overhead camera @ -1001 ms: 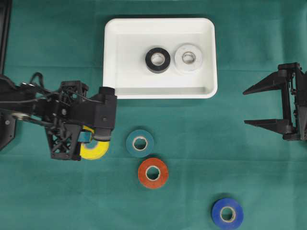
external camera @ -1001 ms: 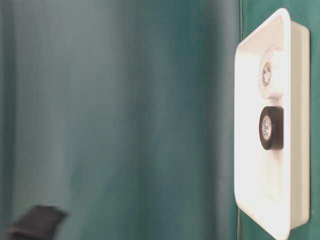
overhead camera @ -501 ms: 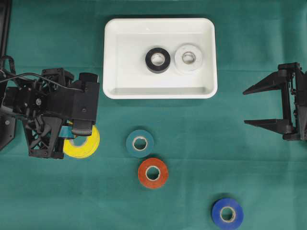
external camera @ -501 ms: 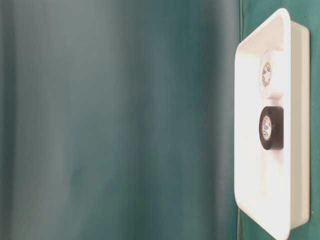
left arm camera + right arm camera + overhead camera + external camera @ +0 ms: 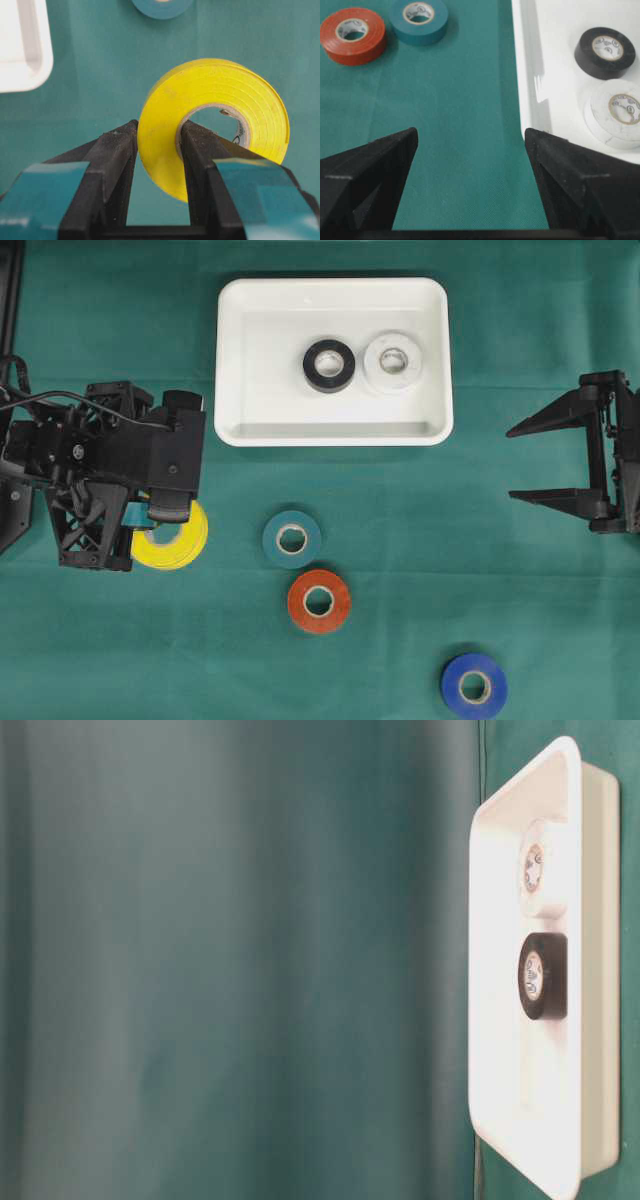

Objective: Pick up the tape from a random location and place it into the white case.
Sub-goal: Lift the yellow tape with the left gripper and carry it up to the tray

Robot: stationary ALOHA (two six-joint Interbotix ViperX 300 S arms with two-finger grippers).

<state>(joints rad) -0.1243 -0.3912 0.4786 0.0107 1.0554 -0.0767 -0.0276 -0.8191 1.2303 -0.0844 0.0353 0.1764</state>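
Yellow vinyl tape, a flat roll with a grey cardboard core, is pinched in the left gripper: one black finger presses the roll's outer face and the other sits inside the core, so the jaws are clenched on the roll's wall. In the overhead view the roll pokes out from under the gripper at the left of the green cloth, below and left of the white rectangular plastic case with rounded corners. A second ago arm and roll sat further right, closer to the case's lower left corner; both have drawn back leftward, and the last half second brought almost no change. The roll is outside the case. Inside lie a black tape roll and a white tape roll, side by side and unchanged. A teal roll, an orange roll and a blue roll lie where they were. The right gripper stands spread wide, holding nothing, unmoved at the right edge.
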